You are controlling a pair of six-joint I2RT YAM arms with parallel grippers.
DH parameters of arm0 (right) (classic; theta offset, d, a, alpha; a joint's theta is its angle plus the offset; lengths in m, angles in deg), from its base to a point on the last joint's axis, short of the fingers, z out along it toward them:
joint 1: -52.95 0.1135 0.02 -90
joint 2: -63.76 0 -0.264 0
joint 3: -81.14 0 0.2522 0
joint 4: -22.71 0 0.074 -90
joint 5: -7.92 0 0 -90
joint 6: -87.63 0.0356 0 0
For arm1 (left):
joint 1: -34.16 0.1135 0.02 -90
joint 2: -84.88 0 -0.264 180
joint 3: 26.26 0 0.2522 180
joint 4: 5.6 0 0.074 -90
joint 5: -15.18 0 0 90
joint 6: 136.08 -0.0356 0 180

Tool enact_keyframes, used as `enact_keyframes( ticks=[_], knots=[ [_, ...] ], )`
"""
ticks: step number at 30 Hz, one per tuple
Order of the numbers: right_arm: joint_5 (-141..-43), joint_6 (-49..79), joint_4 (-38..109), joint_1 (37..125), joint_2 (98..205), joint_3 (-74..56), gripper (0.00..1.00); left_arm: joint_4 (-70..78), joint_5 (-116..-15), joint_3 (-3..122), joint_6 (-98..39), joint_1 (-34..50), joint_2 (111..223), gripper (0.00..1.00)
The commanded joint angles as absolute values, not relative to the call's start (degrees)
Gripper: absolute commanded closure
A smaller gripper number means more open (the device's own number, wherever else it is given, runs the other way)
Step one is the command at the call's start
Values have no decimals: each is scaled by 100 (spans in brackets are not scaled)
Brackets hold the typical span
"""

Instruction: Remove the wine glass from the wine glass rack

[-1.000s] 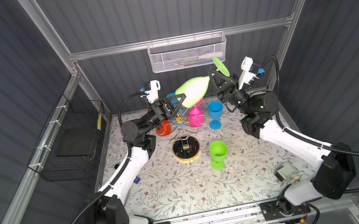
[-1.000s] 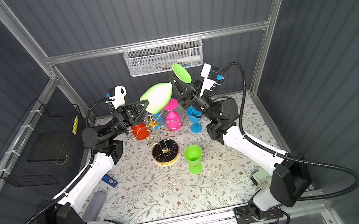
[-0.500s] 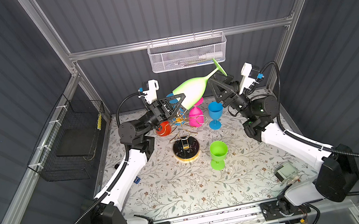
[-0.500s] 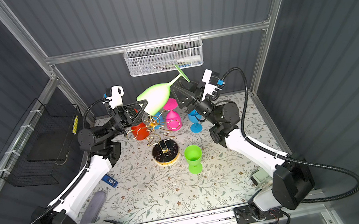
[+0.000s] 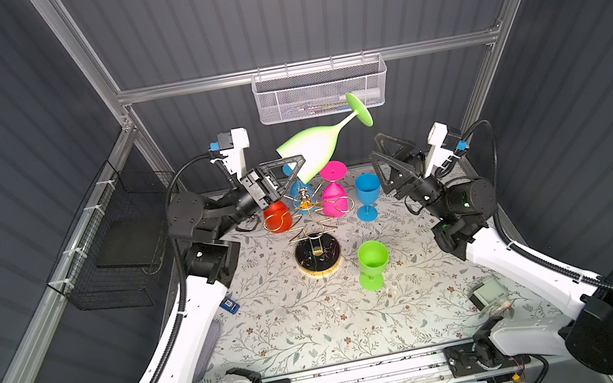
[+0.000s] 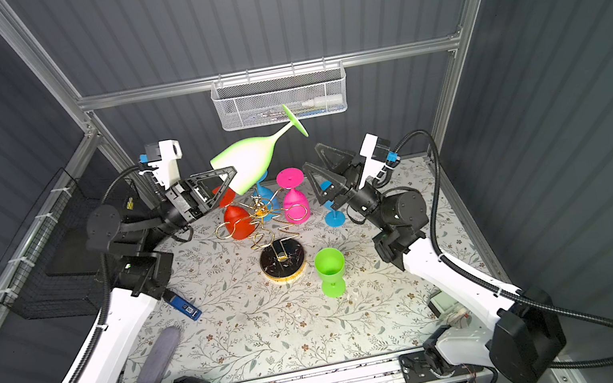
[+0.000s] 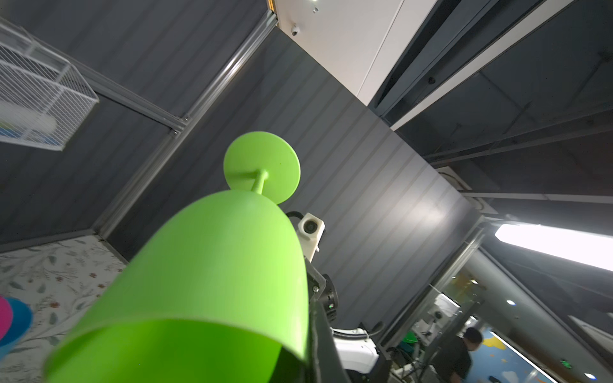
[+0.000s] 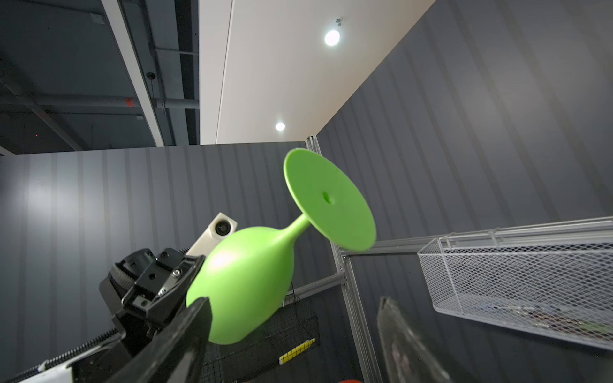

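The green wine glass [image 5: 310, 147] [image 6: 249, 160] hangs tilted high above the wine glass rack [image 5: 317, 256] [image 6: 283, 264], its foot pointing up toward the back wall. My left gripper [image 5: 300, 165] [image 6: 230, 175] is shut on the rim of its bowl [image 7: 215, 265]; one dark finger [image 7: 323, 348] presses against the outside of the bowl. My right gripper [image 5: 376, 147] [image 6: 311, 156] [image 8: 292, 300] stands open and holds nothing, to the right of the glass [image 8: 245, 282] and apart from it. A pink [image 5: 335, 196], a red [image 5: 277, 216] and a blue glass [image 5: 293, 173] hang upside down on the gold arms.
A blue glass [image 5: 367, 195] and a green glass [image 5: 371, 261] stand upright on the floral mat right of the rack. A white mesh basket [image 5: 321, 91] hangs on the back wall just behind the raised glass's foot. A black wire basket [image 5: 115, 241] is on the left wall.
My right gripper has opened, let go of the glass's stem and drawn back to the right and down. The left gripper keeps its hold on the bowl's rim.
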State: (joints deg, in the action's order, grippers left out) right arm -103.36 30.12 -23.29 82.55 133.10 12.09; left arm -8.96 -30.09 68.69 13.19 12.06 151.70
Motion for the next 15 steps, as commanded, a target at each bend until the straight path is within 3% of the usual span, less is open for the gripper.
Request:
enact_keyframes(
  ticks=[1, 7, 15],
  knots=[
    [-10200, 2624, -1765, 8230, 12930, 1351, 17, 1867, -3527, 7720, -796, 1246, 14777, 100],
    [-9660, 2032, -361, 8225, 12224, 1415, 16, 4406, -5269, 8788, -2265, 1246, 14520, 100],
    [-8557, 1230, 2184, 8226, 11755, 748, 14, 6399, -7450, 9550, -3111, 1246, 14574, 100]
  ],
)
